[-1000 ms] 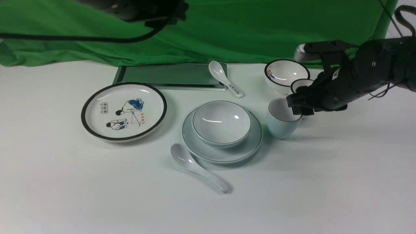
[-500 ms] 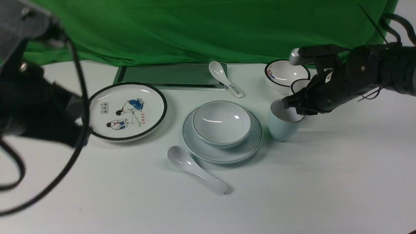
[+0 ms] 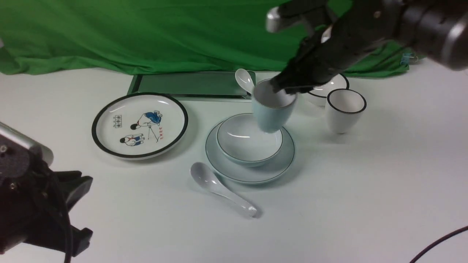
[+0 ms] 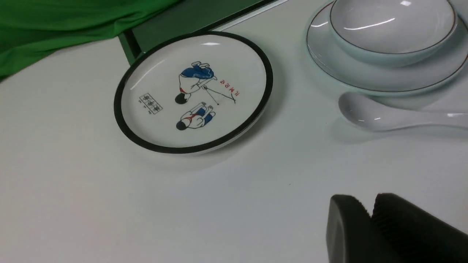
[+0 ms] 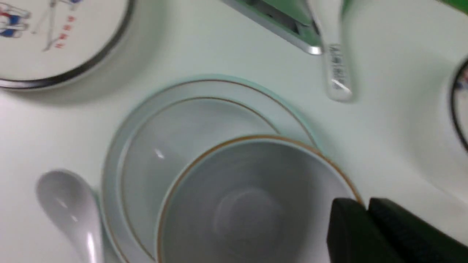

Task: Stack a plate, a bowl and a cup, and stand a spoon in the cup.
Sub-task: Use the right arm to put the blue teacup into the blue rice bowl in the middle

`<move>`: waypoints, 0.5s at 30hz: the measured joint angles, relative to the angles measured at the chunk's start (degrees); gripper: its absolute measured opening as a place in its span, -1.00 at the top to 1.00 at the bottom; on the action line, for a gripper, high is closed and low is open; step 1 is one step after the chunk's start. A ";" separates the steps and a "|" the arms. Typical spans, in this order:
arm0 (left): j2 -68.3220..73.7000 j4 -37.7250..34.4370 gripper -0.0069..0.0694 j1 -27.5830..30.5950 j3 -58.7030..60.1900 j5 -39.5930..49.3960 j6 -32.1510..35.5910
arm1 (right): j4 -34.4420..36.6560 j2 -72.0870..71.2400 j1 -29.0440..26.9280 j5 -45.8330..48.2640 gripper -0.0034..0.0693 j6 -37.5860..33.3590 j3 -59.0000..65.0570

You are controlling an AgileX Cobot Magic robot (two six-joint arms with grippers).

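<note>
- Right gripper (image 3: 280, 86) closed on the rim wall of the pale blue-green cup (image 3: 272, 113); one finger looks to be inside the mouth.
- Main change: cup stood on the table (image 3: 347, 197) right of the plate half a second ago, now lifted and carried over the far right part of the bowl (image 3: 245, 146). Looks airborne, mouth up, leaning a little; gap to bowl can't be judged from here.
- Bowl sits in the plain plate (image 3: 252, 177), same spot as before. Two layers done, cup layer in progress.
- Left gripper (image 4: 369, 208) closed, nothing between the fingertips. Left arm has swung back from the far side to the near left, so the right arm probably has free room to place.
- Plain spoon (image 3: 223, 191) on the table, near side of the plate, bowl end toward the left; moved only slightly. Not in the cup, so that step is still to do, likely last.
- White black-rimmed cup (image 3: 343, 109) now in full view after the right arm moved off; not the target. Cartoon plate (image 3: 139, 126) unmoved, also not needed.
- Next, by guess: shift cup toward bowl centre, level it, lower, release gently.
- Risk: one-sided rim pinch may let the cup swing; an off-centre drop could land it on the bowl's slope and tip it.
</note>
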 joint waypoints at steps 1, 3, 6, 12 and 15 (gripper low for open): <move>0.00 -0.18 0.71 0.00 0.00 -0.06 -0.26 | -0.42 3.00 1.59 0.00 0.73 0.00 -1.62; -0.12 -0.50 0.71 0.00 0.00 -0.06 -0.37 | -1.56 6.26 2.83 0.00 0.73 0.36 -3.47; -0.12 -1.04 0.71 0.00 0.00 0.06 -0.55 | -3.21 9.62 3.14 0.33 0.70 1.63 -4.74; -0.12 -1.42 0.71 0.00 0.00 0.33 -0.81 | -4.82 10.69 3.07 0.40 0.41 2.61 -5.59; -0.12 -1.42 0.71 0.00 0.00 -0.02 -0.97 | -4.88 10.64 3.07 1.59 0.21 2.88 -6.02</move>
